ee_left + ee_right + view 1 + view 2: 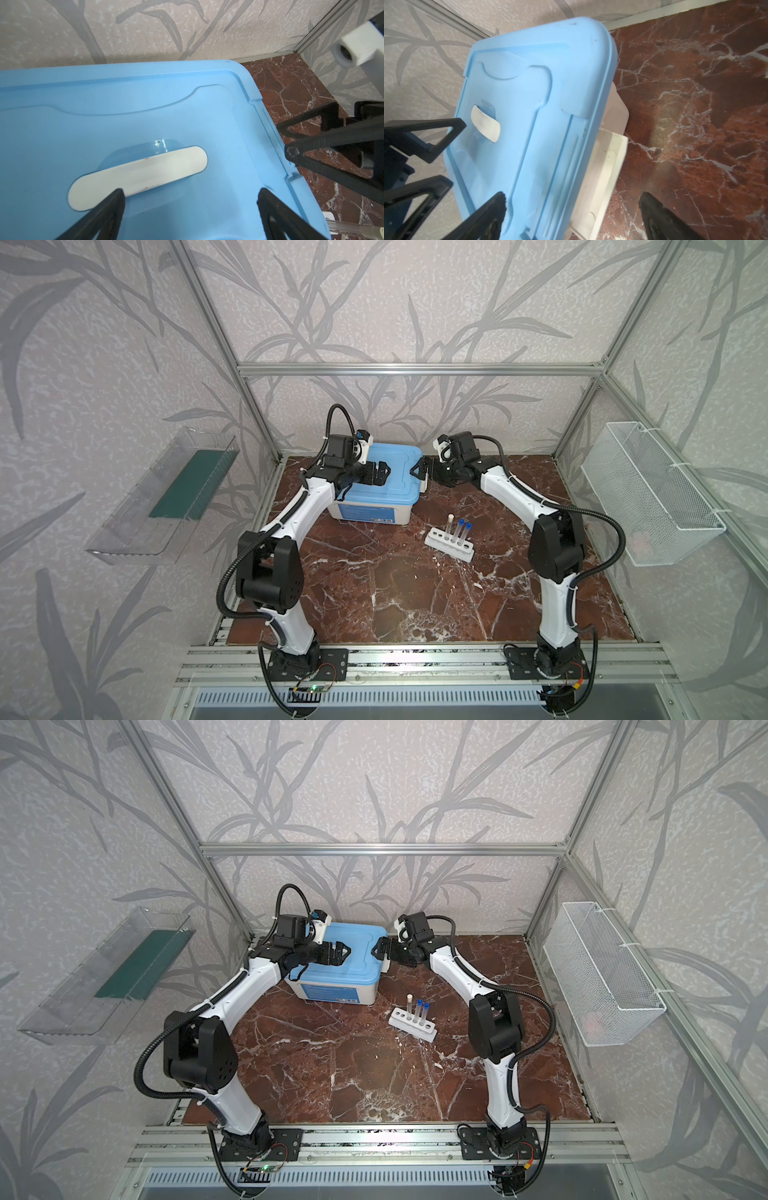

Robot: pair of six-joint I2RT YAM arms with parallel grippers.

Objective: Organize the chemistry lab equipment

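Test tubes point(459, 533), three, stand upright in white rack point(435, 540) so they cannot roll, near bin point(365, 512). Left gripper point(386, 473), right gripper point(417, 476): both spread wide, empty, at blue lid point(399, 460). We judge they prepare to lift it together.

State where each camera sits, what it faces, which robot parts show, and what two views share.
Top view: high in front, looking down on the table; both arms, left gripper and right gripper open by the blue lid.
Top view: nearly the same vantage; rack and test tubes.
Left wrist: on left arm, looking down on the lid; own fingers, right gripper beyond.
Right wrist: on right arm, facing the lid's edge; own fingers, left gripper beyond.
Shared: both wrist views show the white handle.
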